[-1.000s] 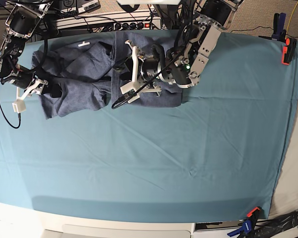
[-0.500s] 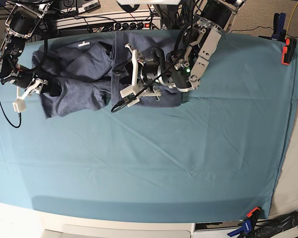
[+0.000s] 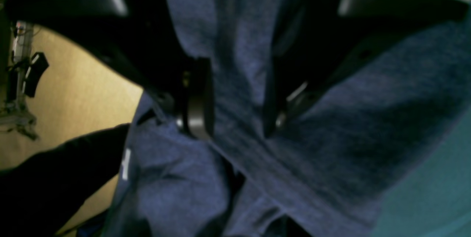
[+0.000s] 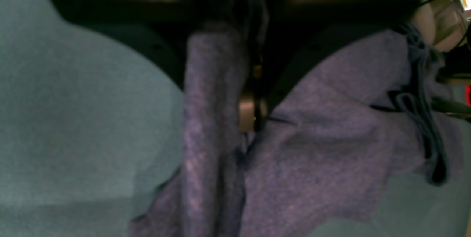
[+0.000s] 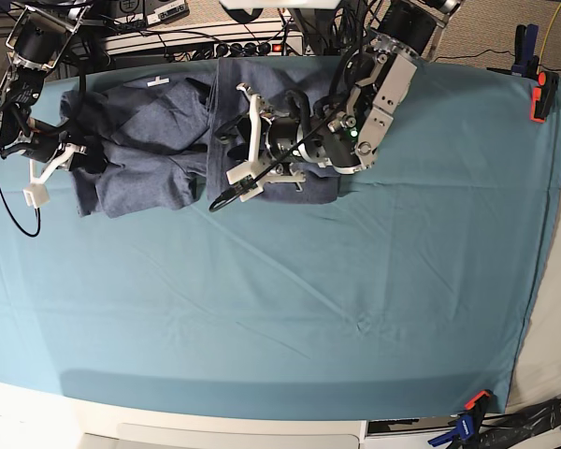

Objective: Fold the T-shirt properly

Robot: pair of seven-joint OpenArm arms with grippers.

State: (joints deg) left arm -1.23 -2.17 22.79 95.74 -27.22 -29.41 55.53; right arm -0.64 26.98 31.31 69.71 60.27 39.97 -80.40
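The blue-grey T-shirt [image 5: 159, 150] lies crumpled along the far edge of the teal cloth, plain side up, with a white neck label at the back. My left gripper [image 5: 234, 148] is over its right half. In the left wrist view a raised fold of the T-shirt [image 3: 331, 137] fills the gap between the pads of the left gripper [image 3: 237, 108], which is part open. My right gripper [image 5: 79, 159] is at the shirt's left edge. Up close, a ridge of the T-shirt [image 4: 312, 156] runs up into the right gripper [image 4: 220, 97], pinched there.
The teal table cloth [image 5: 290, 290] covers the whole table. An orange clamp [image 5: 542, 95] holds it at the far right, and a blue and orange clamp [image 5: 467, 419] at the near right. A power strip and cables [image 5: 215, 44] run behind the back edge.
My right gripper has shut on the shirt's left edge. The left arm has hardly moved.
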